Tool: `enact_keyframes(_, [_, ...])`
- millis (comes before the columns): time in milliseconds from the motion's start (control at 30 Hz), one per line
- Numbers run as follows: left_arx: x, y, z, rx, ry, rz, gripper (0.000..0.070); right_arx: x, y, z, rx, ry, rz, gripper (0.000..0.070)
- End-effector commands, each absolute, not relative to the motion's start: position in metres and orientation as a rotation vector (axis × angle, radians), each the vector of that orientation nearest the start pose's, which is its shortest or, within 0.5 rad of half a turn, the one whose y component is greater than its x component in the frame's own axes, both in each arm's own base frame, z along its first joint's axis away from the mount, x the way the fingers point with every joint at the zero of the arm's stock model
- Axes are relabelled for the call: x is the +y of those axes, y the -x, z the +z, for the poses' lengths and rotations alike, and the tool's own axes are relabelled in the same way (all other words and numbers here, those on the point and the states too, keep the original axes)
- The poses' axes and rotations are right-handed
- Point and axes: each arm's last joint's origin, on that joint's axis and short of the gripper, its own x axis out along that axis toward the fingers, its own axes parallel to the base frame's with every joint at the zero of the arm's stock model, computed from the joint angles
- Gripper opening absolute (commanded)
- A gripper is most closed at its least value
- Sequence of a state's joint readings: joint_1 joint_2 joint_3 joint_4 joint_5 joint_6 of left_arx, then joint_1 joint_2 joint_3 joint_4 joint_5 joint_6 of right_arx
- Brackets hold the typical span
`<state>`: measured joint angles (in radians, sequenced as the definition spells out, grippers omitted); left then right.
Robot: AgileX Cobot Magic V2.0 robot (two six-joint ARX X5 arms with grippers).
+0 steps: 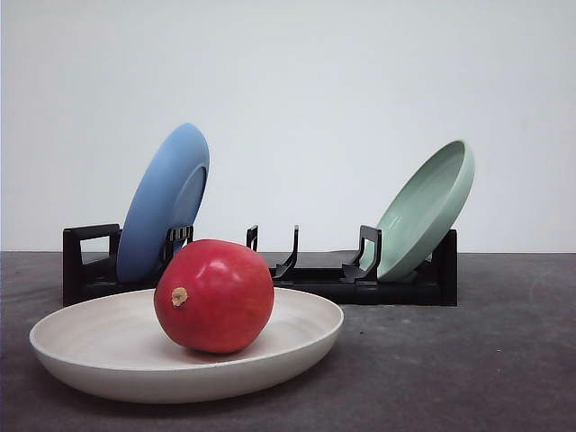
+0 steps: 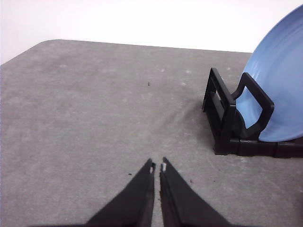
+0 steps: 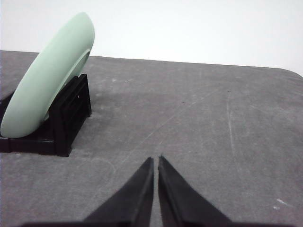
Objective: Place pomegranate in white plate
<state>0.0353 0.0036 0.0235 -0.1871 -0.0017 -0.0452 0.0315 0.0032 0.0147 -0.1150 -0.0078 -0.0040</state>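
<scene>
Red pomegranate (image 1: 214,295) inside white plate (image 1: 108,346), crown sideways

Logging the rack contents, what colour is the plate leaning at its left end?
Blue plate; front view shows it best.

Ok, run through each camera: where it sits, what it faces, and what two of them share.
Front view: low at the table edge, facing forward at the pomegranate in the white plate, black rack behind.
Left wrist view: above the closed left gripper, facing the blue plate.
Right wrist view: above the closed right gripper, facing the mint green plate.
Shared: the front view also shows both racked plates.
</scene>
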Motion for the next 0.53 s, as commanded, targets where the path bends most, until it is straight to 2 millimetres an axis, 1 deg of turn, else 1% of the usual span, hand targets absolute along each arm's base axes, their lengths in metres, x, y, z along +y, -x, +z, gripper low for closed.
enact_keyframes(0, [0.0037,-0.0956,0.1493,0.177,0.049,0.045,0.0,0.0032,-0.0968,0.1566,0.098,0.001,0.04,0.0013])
enact_keyframes(500, [0.0037,-0.0956,0.1493,0.177,0.049,0.045,0.0,0.0032,-0.0968,0.1566,0.098,0.001,0.04,0.0013])
